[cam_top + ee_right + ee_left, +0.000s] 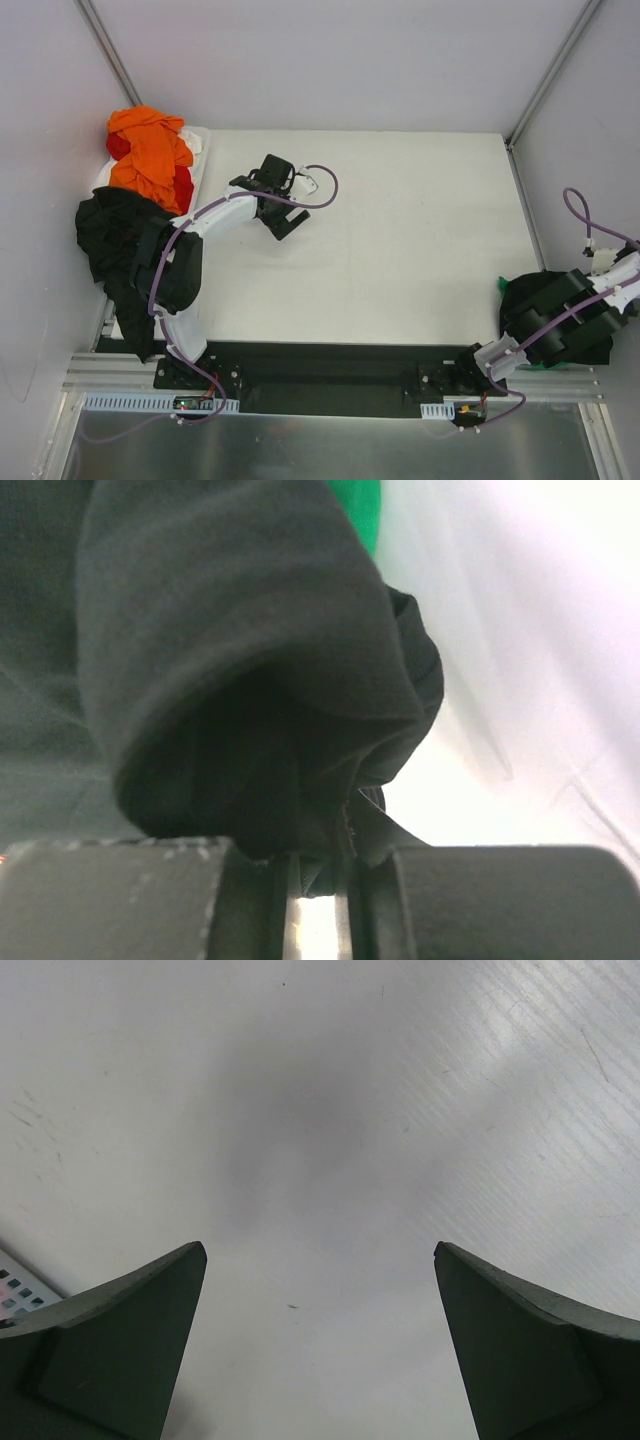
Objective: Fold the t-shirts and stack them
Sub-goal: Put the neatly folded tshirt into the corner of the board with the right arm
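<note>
White table (400,250), t-shirts (150,160) heaped – left edge

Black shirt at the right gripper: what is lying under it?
A strip of green cloth shows beneath the black shirt, which the right gripper pinches. The black shirt covers the rest, so whether more shirts lie below cannot be seen.

Two black t-shirts (110,235) (230,630), one orange t-shirt (150,155), one red t-shirt (183,187), one green t-shirt (357,505), two arms (225,212) (500,352), two grippers (320,1252) (315,880)
</note>
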You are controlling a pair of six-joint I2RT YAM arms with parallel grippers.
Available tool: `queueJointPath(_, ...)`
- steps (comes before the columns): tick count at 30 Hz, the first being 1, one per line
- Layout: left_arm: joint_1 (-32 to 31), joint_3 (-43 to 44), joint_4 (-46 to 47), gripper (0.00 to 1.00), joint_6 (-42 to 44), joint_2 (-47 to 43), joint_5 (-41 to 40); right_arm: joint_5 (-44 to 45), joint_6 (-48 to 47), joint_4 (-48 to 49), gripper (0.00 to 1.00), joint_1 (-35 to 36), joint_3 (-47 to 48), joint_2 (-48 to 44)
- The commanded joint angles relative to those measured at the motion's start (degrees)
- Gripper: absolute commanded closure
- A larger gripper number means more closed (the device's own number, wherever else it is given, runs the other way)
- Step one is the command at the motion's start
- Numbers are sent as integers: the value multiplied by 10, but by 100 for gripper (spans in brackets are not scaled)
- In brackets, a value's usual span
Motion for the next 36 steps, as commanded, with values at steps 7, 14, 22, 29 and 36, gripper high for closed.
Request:
queueJointPath(7, -4, 9, 2, 1, -10, -8, 14, -72, -14, -23, 43, -17, -16, -44)
queueJointPath(14, -4, 10, 1, 1, -10, 0, 15, -116, -10, -51, 14, -6, -17, -112)
queueJointPath(22, -4, 13, 2, 1, -10, -2, 12, -163, -11, -131, 11, 35, -46, -206)
queueJointPath(29, -4, 14, 2, 1, -18, -9, 15, -184, -12, -119, 7, 53, -102, -222)
queueJointPath(36, -4, 14, 2, 1, -16, -11, 1, -176, -18, -57, 7, 57, -150, -186)
